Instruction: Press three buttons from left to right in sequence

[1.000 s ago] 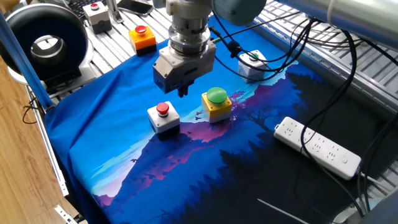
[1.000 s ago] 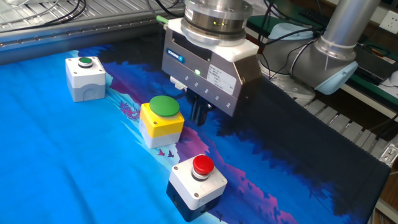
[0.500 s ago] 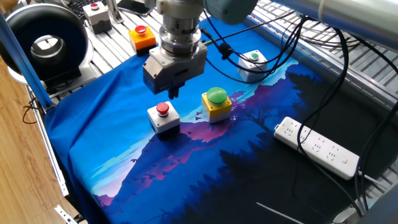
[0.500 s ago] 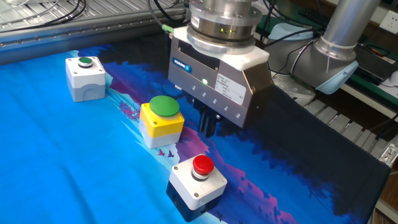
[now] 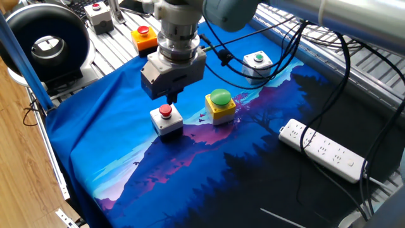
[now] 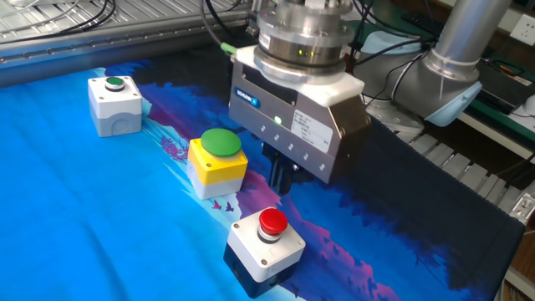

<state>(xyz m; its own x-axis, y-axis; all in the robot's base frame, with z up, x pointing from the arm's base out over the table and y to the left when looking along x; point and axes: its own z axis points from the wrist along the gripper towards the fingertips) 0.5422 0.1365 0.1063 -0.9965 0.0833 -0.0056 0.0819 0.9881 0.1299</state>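
Here the gripper (image 5: 169,99) hung just above the white box with the red button (image 5: 166,118), the leftmost of three on the worktop (image 5: 209,164); whether its fingertips touched could not be told. The yellow box (image 5: 220,106) sat beside it, the grey-white box (image 5: 257,65) farther right. The boxes looked rigid and light, so a press squarely down on the red cap (image 6: 272,222) seemed best.

I count five button boxes: white with red button (image 5: 166,118), yellow with green dome (image 5: 219,105), grey-white with green button (image 5: 257,64), orange (image 5: 145,37), grey (image 5: 99,16). One power strip (image 5: 324,151). One tool (image 5: 170,100).
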